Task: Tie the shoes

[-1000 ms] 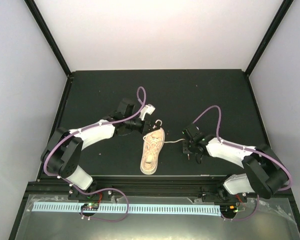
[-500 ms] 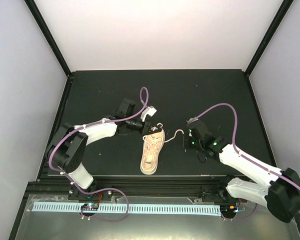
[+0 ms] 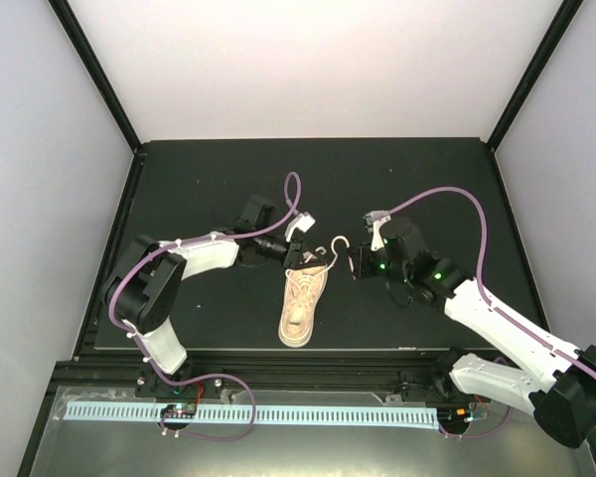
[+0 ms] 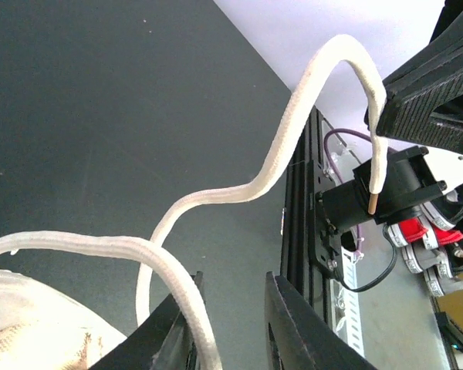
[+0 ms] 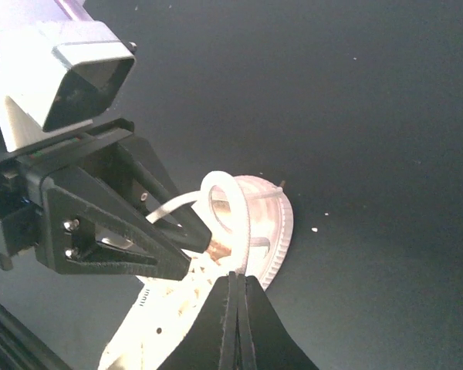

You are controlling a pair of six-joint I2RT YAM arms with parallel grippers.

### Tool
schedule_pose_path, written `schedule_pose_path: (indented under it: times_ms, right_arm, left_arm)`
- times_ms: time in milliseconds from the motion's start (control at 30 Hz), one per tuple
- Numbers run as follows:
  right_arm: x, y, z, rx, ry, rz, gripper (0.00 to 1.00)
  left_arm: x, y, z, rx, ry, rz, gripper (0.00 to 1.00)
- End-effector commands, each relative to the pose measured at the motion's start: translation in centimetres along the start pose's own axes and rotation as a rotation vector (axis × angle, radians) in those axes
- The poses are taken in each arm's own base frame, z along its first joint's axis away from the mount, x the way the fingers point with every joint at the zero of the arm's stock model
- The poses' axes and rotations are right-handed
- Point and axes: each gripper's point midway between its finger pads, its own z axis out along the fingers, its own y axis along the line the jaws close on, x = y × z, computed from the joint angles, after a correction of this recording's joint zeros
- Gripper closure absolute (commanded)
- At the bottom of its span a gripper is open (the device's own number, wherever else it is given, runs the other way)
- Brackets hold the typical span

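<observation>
Over the last second the right hand [image 3: 356, 262], shut on the lace end [image 3: 336, 244], has swung inward to the shoe [image 3: 300, 298] lying on the counter [image 3: 427, 189], while the left hand [image 3: 303, 254] has parted slightly, a strand [image 4: 100, 247] loose between its fingers [image 4: 293, 331]: handover likely, knot unformed.

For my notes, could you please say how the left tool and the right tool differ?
The right tool is shut on a lace end; the left tool stands slightly open, a lace strand running past its fingers. The left tool sits over the shoe's far end; the right tool hangs off to its side. Both are black and near the shoe.
</observation>
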Motion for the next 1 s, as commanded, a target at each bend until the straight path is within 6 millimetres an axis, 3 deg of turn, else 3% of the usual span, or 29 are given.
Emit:
schedule_pose_path:
  times_ms: [0,400,667,800,967]
  right_arm:
    - [-1.7,1.7,-0.8,-0.049,-0.033,-0.028,0.98]
    - [-3.5,3.6,-1.7,-0.114,-0.066,-0.029,0.98]
    - [-4.1,4.1,-1.9,-0.131,-0.073,-0.034,0.98]
    - [-4.1,4.4,-1.7,-0.141,-0.068,-0.038,0.98]
    - [-4.1,4.5,-1.5,-0.147,-0.060,-0.042,0.98]
  left_arm:
    - [-1.8,-1.2,0.0,0.059,-0.027,0.103,0.73]
    - [-2.9,-1.1,0.9,0.007,-0.018,0.153,0.59]
    - [-3.4,-1.1,1.4,-0.021,-0.005,0.179,0.56]
    - [-3.6,-1.1,1.7,-0.036,-0.002,0.190,0.58]
    - [-3.7,-0.9,1.8,-0.050,0.003,0.192,0.70]
